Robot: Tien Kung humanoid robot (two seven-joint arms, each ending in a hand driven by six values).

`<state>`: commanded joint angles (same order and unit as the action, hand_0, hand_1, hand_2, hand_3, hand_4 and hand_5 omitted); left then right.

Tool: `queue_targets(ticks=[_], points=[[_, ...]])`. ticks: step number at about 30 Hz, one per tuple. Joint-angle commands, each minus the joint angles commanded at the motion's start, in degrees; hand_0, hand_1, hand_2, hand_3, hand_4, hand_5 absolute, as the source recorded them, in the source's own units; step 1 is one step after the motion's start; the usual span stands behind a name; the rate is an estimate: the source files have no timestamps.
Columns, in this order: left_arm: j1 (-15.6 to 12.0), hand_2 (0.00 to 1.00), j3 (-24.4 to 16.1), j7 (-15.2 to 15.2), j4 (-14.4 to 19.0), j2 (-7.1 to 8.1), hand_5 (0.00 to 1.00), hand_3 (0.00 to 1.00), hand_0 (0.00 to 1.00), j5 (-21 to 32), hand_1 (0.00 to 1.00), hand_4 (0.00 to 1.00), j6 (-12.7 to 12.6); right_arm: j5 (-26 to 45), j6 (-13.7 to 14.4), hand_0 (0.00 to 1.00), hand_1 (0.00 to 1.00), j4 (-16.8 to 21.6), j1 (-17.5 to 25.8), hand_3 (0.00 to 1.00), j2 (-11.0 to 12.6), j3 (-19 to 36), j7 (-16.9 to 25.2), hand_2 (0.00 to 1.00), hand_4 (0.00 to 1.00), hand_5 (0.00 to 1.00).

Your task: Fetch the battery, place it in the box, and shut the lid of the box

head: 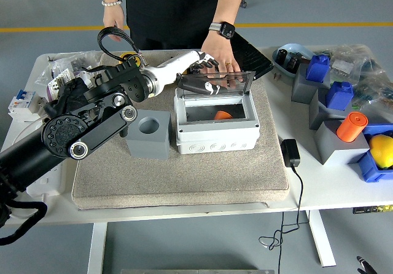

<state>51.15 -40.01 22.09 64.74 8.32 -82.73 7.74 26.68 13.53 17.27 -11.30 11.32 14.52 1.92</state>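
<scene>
The white box [216,131] stands on the grey mat [184,176] with its clear lid [228,81] raised nearly upright at the back edge. An orange battery [222,115] lies inside the box. My left hand [201,80] is at the lid's left end, just behind it. Its loosely bent fingers [210,88] show through the clear plastic and hold nothing. A person stands at the far side, with one hand [218,54] resting on the table right behind the lid. My right arm is out of sight.
A grey block with a round hole [147,136] sits left of the box under my forearm. A black charger [290,152] and cable lie to the right. Grey and blue blocks, an orange cylinder [352,126] and a yellow object [382,150] crowd the right side. Clutter fills the far left.
</scene>
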Motion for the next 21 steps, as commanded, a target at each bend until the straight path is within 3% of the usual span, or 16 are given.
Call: queue_targets(ticks=[7,13,21], points=[[-0.9,0.787,-0.6,4.5,4.1,0.89,0.614,0.782,0.815,-0.1,0.813,0.972,3.2,-0.4,0.1,0.661,0.64,0.1,0.0,0.539,-0.1,0.3,0.1,0.648,0.882,0.445],[-1.3,0.778,-0.7,5.7,7.3,1.24,0.586,0.773,0.8,0.6,0.799,0.961,4.0,-0.3,0.1,0.662,0.64,0.1,0.2,0.539,-0.2,0.9,0.2,0.648,0.882,0.445],[-1.8,0.772,-0.3,7.0,9.2,1.18,0.6,0.768,0.79,1.2,0.792,0.97,5.0,-0.2,0.0,0.661,0.64,0.1,0.2,0.539,-0.2,1.0,0.2,0.648,0.883,0.445]])
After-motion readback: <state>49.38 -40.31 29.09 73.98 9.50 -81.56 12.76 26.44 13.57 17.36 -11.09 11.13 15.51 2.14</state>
